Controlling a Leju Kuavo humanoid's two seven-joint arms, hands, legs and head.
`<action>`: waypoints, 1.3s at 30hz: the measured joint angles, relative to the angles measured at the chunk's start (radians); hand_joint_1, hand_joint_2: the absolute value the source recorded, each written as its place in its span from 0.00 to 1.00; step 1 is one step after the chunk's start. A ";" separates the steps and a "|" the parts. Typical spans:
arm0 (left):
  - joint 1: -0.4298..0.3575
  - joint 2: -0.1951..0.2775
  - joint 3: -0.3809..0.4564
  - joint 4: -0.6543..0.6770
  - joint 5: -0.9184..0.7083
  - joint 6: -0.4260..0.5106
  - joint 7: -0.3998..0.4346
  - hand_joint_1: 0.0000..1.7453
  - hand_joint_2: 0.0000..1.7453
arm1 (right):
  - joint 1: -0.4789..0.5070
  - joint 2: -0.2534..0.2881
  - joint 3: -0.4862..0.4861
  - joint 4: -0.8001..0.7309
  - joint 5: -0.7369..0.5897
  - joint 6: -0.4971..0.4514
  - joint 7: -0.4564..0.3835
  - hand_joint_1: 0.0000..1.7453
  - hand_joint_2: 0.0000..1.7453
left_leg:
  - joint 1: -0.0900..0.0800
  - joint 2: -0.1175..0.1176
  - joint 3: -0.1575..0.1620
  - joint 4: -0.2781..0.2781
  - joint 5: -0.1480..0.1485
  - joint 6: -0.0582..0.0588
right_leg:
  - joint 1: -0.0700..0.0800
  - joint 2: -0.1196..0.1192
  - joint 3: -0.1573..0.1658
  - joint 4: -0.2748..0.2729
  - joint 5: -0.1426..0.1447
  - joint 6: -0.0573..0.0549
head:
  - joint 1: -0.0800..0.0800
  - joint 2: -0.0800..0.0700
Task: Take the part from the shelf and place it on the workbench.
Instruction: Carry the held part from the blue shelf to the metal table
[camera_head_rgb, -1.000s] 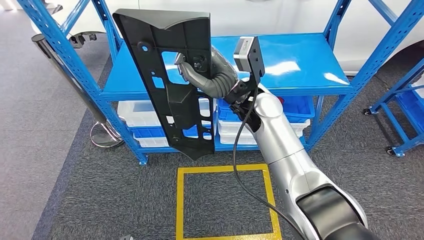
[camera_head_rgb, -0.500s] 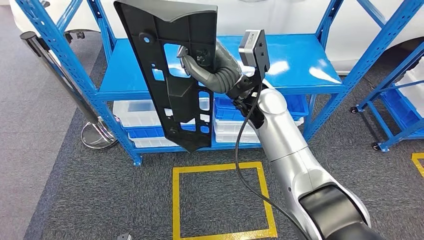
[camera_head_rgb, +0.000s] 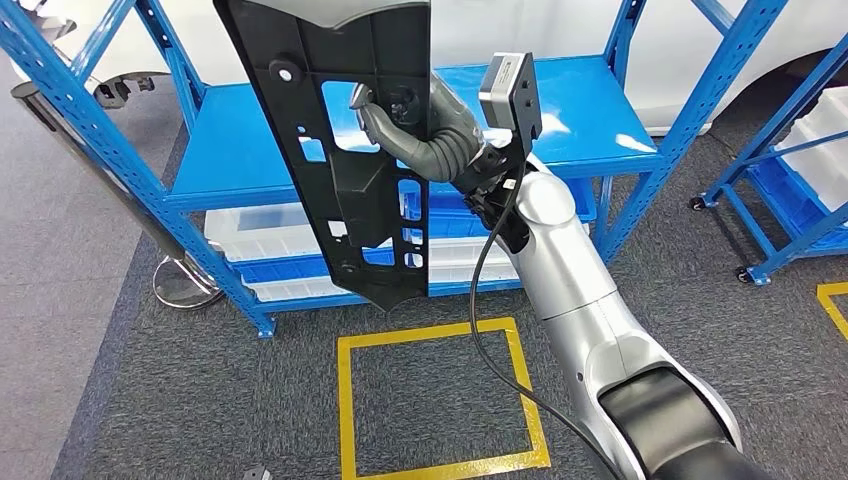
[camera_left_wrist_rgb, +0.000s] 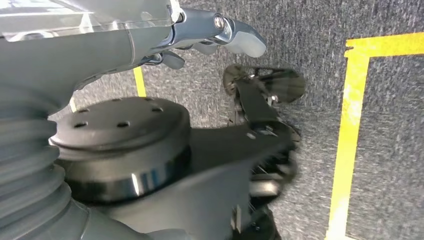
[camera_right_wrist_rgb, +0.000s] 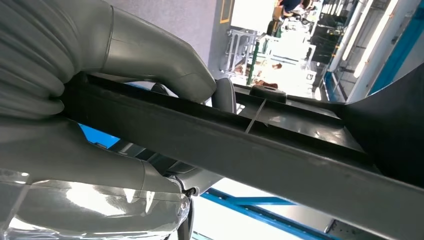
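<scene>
- The blue shelf fills the upper half of the head view, its top deck bare where it shows; white and blue bins sit on the lower level, so the part looks already taken off it
- The part, a long black moulded panel with cut-outs, hangs upright in the upper centre of the frame, in front of the shelf and off every surface; carried on end like this it probably keeps clear of the blue uprights
- The silver right arm rises from the lower right toward the centre, with a black cable looping beside it
- The right hand is clenched on the part, fingers hooked through one of its openings; in the right wrist view the right hand has thumb and fingers on either side of the panel's edge, a grip that should stop the long panel swinging
- The yellow floor square lies at bottom centre, just below the part's lower tip
- The left hand hangs at the top of the left wrist view above grey carpet, fingers partly curled, nothing seen in it; it is open and slack, not clenched
- The workbench is not seen, so the placing step looks a way off
</scene>
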 joint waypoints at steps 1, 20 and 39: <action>0.001 0.000 0.000 0.000 0.001 0.000 0.000 0.00 1.00 | 0.002 0.000 0.001 -0.002 -0.001 0.000 0.002 1.00 1.00 | 0.002 -0.004 -0.034 0.078 -0.038 -0.007 | -0.001 0.007 0.001 -0.004 0.004 -0.007 | -0.001 0.000; 0.002 -0.003 -0.002 0.000 -0.011 0.001 -0.003 0.00 1.00 | 0.018 -0.014 0.013 -0.035 -0.018 -0.006 0.017 1.00 1.00 | 0.007 0.027 0.047 -0.078 0.031 0.035 | -0.002 0.005 -0.108 0.209 -0.061 0.033 | 0.005 0.000; 0.006 -0.002 -0.002 0.000 -0.008 0.001 -0.004 0.00 1.00 | 0.018 -0.010 0.029 -0.035 -0.018 -0.006 0.007 1.00 1.00 | 0.017 -0.100 0.041 -0.054 0.022 -0.005 | -0.002 0.116 -0.018 0.004 0.018 0.004 | -0.006 0.000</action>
